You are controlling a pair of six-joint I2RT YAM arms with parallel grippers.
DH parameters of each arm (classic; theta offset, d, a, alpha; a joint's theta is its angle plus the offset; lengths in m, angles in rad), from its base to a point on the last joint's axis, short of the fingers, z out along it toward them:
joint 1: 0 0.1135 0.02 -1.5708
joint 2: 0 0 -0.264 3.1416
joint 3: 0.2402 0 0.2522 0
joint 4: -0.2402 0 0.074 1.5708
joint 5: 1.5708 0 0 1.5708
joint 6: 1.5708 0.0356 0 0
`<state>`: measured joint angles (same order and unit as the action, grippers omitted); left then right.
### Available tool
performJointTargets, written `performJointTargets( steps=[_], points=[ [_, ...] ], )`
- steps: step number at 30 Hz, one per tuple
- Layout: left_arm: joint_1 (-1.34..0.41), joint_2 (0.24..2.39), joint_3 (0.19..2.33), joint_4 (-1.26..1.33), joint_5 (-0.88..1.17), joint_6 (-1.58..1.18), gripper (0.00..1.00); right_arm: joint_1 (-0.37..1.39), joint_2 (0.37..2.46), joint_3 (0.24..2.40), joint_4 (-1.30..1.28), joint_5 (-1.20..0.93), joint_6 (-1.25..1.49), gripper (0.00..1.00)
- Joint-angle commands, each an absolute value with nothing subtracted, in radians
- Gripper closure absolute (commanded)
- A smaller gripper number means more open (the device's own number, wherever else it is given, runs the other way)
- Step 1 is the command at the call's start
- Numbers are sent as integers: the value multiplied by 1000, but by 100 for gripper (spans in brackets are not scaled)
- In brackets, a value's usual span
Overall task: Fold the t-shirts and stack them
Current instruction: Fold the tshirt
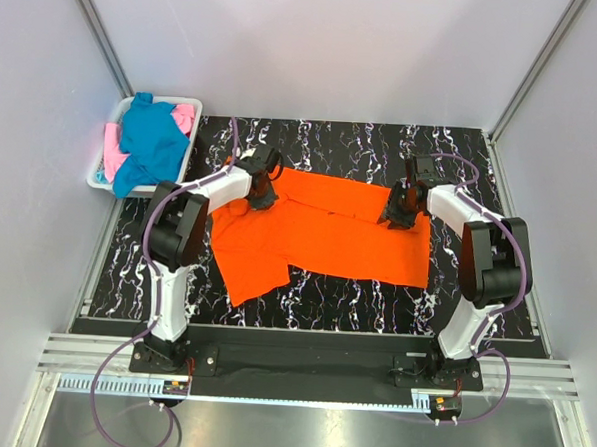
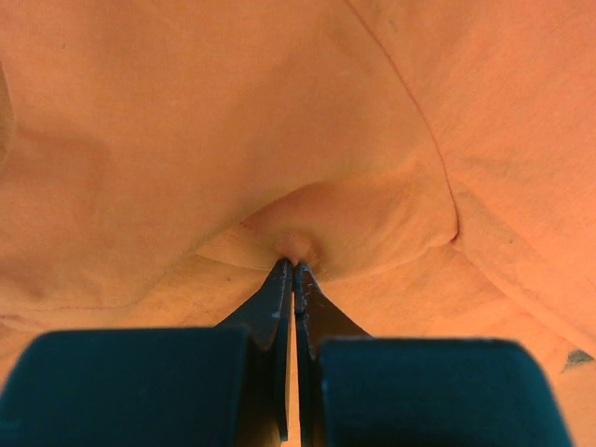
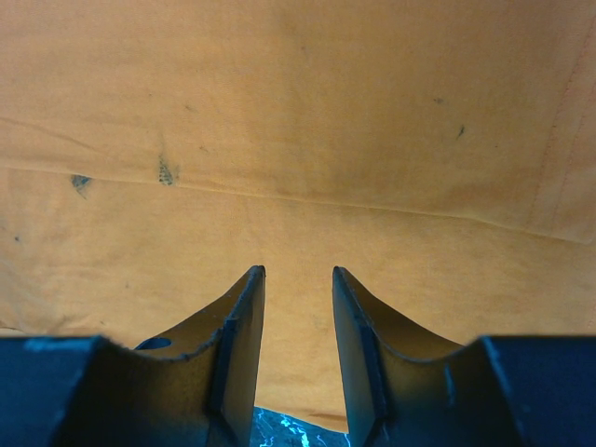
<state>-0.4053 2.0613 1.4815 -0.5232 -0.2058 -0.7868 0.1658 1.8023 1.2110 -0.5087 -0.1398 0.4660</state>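
The bright orange t-shirt (image 1: 318, 235) lies spread on the black marbled table, one sleeve hanging toward the front left. My left gripper (image 1: 263, 196) sits on its upper left part and is shut, pinching a small fold of orange cloth (image 2: 296, 244). My right gripper (image 1: 399, 215) rests on the shirt's upper right part; in the right wrist view the gripper (image 3: 298, 272) stands open over flat orange cloth (image 3: 298, 112), gripping nothing. The teal-blue t-shirt (image 1: 151, 141) and the pink t-shirt (image 1: 115, 154) lie heaped in the basket.
A white plastic basket (image 1: 98, 182) stands at the table's back left corner, beside the left wall. The black marbled tabletop (image 1: 305, 299) shows around the shirt. Grey walls close in on three sides.
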Motion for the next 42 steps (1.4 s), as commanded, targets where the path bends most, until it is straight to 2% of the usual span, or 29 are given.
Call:
performJointTargets(
  steps=[1,16,20,31,42],
  points=[
    [-399,1974,1462,-508,-189,-775,100,169,1807,1212,-485,-123,482,58],
    [-402,1868,1402,-509,-100,-730,100,176,1815,1219,-483,-124,492,59],
    [-407,1865,1359,-512,-86,-733,92,178,1816,1224,-483,-121,494,59],
    [-434,1801,1241,-482,-124,-721,82,199,1841,1246,-483,-127,502,59],
    [-434,1743,1256,-480,-236,-718,80,219,1853,1253,-482,-127,503,59]
  ],
)
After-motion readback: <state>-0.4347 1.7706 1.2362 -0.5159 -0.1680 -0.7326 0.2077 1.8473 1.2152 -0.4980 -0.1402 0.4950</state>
